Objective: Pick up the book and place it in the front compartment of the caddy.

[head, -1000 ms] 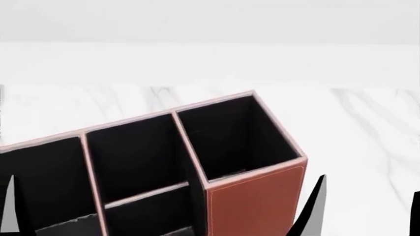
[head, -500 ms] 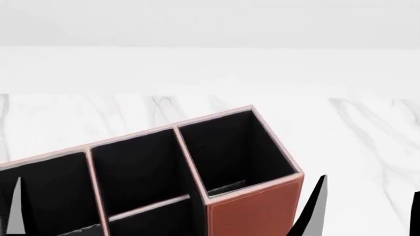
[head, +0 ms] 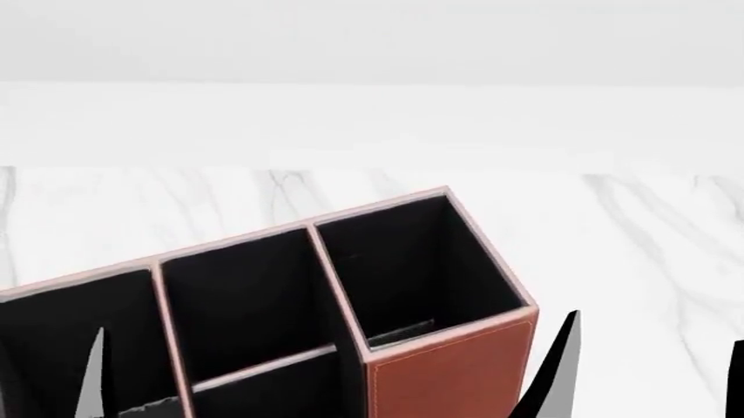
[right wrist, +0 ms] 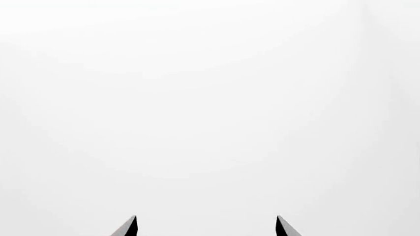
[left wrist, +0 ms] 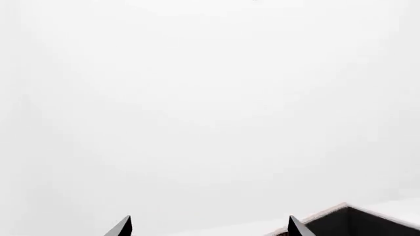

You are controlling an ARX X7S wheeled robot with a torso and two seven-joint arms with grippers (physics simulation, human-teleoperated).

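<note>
One finger of the left gripper [left wrist: 208,227] has slid right, over the caddy [head: 448,370] on the near left. Its tips stand apart and hold nothing. The right gripper [right wrist: 206,227] is spread wide too, also bare. No book shows, so picking up is not yet done. I count one caddy, two grippers.

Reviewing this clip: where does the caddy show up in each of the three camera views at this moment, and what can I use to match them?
Head view: the caddy fills the lower left and centre, its black compartments open to the camera.
Left wrist view: only one stitched corner shows, beside a fingertip of the left gripper.
Right wrist view: not in it; only the right gripper against blank white.
Shared landmark: the caddy's pale rim.
</note>
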